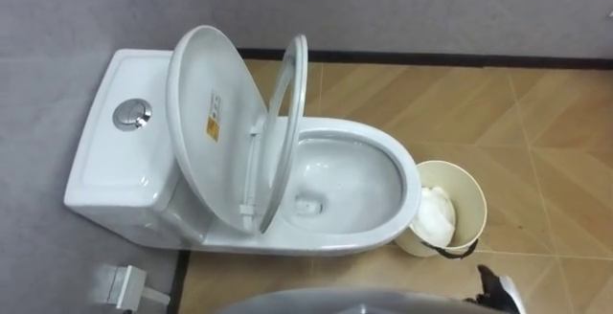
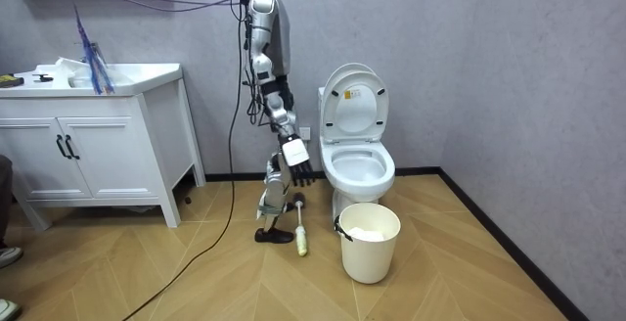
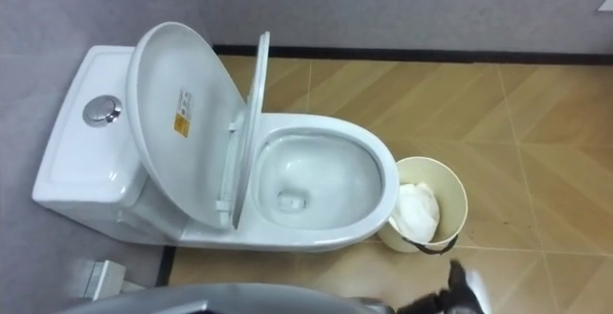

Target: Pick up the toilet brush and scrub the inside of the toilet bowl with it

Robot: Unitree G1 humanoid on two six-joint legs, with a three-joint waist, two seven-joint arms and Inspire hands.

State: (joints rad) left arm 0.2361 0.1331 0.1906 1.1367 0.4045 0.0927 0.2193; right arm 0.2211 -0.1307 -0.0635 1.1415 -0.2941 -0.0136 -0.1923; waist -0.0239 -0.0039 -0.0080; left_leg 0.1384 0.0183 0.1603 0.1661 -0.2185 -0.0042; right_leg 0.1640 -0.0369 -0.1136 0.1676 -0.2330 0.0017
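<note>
The white toilet (image 1: 383,151) has its lid (image 1: 206,113) and seat (image 1: 287,123) both raised against the tank (image 1: 115,161); the bowl holds clear water. I stand at its side, on the room view's left of the toilet (image 2: 357,164). A toilet brush (image 2: 299,228) with a dark handle and a pale head lies on the floor by my feet. My right hand (image 2: 298,167) hangs just above it, fingers relaxed and holding nothing; its dark tip shows low at the right (image 1: 493,285).
A cream waste bin (image 1: 458,180) with crumpled white paper (image 1: 436,213) stands close to the bowl's front, bin (image 2: 370,248) near the brush. A white vanity cabinet (image 2: 88,145) stands at the room view's left. A small white fitting (image 1: 124,283) is mounted on the wall by the tank.
</note>
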